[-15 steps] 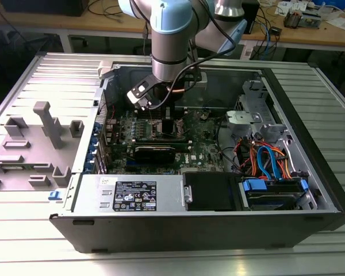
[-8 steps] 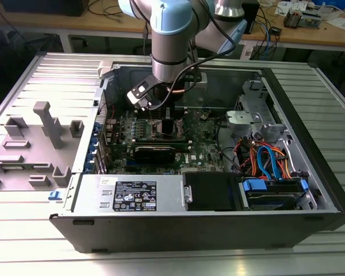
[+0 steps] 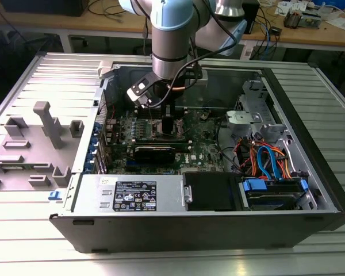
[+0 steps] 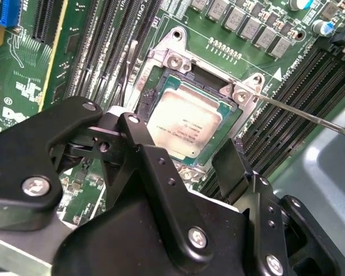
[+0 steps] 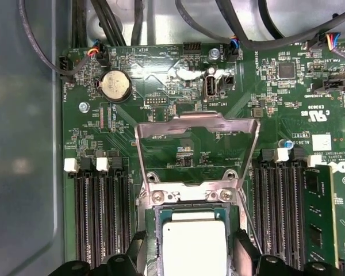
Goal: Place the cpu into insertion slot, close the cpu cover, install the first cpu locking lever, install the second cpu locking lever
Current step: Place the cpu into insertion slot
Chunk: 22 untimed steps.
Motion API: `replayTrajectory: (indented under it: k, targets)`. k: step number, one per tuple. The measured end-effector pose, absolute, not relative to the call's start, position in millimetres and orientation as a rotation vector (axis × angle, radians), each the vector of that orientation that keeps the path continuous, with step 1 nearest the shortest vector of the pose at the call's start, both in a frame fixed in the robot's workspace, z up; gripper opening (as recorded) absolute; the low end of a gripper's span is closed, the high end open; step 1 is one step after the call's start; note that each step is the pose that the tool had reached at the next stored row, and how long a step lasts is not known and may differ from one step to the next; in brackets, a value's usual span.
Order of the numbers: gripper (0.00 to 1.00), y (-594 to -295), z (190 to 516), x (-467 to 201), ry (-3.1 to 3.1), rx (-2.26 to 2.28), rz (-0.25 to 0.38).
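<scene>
Your black jaws stand apart, empty, flanking the small silvery-grey square cpu (image 4: 184, 123), seated flat in the metal-rimmed square insertion slot (image 4: 173, 60); beyond, the thin silvery windowed cpu cover (image 5: 196, 119) stands raised, leaving it uncovered.

This looks like a robotics or electronics lab. A desktop computer case (image 3: 207, 233) lies opened on its side on a ribbed metal counter (image 3: 328, 253), its green circuit board (image 5: 161, 86) and coloured wiring (image 3: 267, 161) bare. A pale blue and grey robot arm (image 3: 171, 34) reaches down into it. Grey moulded holders (image 3: 43, 123) sit beside the case. Behind, a long wooden counter (image 3: 103, 27) carries loose cables (image 3: 267, 29) and small electronic parts (image 3: 293, 20).
</scene>
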<state>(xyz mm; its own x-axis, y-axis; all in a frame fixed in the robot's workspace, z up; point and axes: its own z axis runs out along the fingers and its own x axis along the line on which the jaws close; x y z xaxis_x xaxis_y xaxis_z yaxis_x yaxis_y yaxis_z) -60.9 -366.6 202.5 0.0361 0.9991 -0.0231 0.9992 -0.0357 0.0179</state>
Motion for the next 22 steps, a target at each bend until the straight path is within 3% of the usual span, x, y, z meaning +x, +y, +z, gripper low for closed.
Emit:
replayTrajectory:
  k: [16, 17, 18, 22]
  targets:
    - [0.69, -367, 213, -61, 2.162, 2.241, -0.009]
    - [0.62, -367, 213, -61, 2.162, 2.241, -0.009]
    - [0.62, -367, 213, -61, 2.162, 2.241, -0.009]
    - [0.37, -367, 216, -61, 2.177, 2.227, -0.009]
